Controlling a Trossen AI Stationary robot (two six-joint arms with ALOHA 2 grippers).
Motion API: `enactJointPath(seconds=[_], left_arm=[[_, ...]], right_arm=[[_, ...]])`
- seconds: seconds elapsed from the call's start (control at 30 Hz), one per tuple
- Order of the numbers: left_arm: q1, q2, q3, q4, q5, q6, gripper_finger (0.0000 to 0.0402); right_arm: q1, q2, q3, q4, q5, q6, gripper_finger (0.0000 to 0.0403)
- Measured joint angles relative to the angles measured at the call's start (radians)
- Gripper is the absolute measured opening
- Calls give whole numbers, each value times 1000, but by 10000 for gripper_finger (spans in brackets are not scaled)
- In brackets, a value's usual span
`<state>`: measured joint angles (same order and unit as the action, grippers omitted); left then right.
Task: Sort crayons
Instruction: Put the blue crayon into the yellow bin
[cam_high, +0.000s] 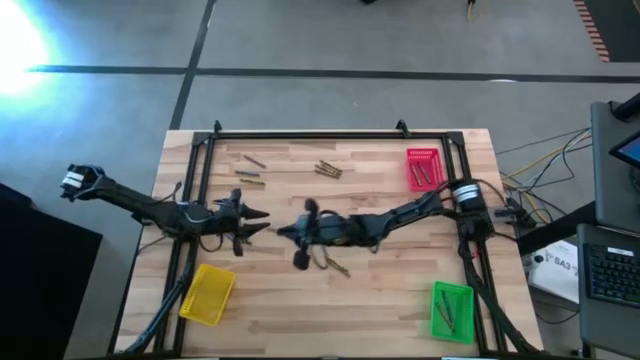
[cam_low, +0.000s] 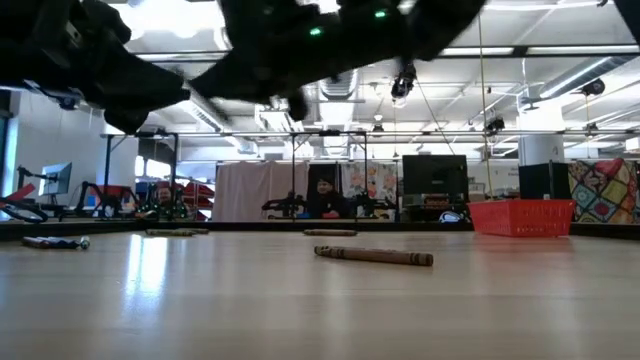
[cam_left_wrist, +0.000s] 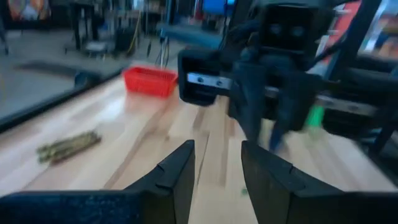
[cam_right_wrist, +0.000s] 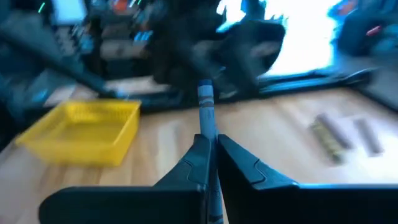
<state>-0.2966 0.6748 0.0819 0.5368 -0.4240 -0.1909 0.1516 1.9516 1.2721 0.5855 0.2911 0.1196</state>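
A blue crayon (cam_right_wrist: 206, 106) is being pinched between the fingers of the right gripper (cam_right_wrist: 211, 149), its tip standing out beyond the fingertips at the centre of the right wrist frame. In the high view that gripper (cam_high: 300, 238) is being held near mid-table, facing the left gripper (cam_high: 255, 222), whose fingers (cam_left_wrist: 180, 171) are being kept spread with nothing between them. More crayons are lying loose: a cluster (cam_high: 328, 169) upper centre, three upper left, one (cam_high: 338, 266) just below the right gripper. Some are already lying in the red tray (cam_high: 421, 168) and green tray (cam_high: 452, 310); the yellow tray (cam_high: 207, 294) looks empty. A crayon is judged light, stiff but snappable, waxy; it is best gripped gently at mid-length.
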Motion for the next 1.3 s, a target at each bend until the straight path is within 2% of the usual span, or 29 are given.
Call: enactJointPath(seconds=[0.13,0.23,0.3,0.37,0.67,0.87,1.3], left_arm=[[0,16,-72,208,4,29,117],[0,37,-55,223,18,50,122],[1,63,-33,223,75,64,129],[0,98,-3,224,108,89,137],[0,320,119,229,102,121,175],[0,439,195,225,99,137,180],[-1,420,203,229,94,164,137]], right_arm=[[0,-72,-142,143,58,0,12],[-1,-92,-204,268,54,-1,12],[-2,-93,-219,321,41,-7,12],[-4,-91,-221,332,14,-15,12],[-4,-86,-199,328,-12,-38,12],[-4,-86,-199,275,-10,-33,12],[3,-84,-208,242,-13,-42,12]])
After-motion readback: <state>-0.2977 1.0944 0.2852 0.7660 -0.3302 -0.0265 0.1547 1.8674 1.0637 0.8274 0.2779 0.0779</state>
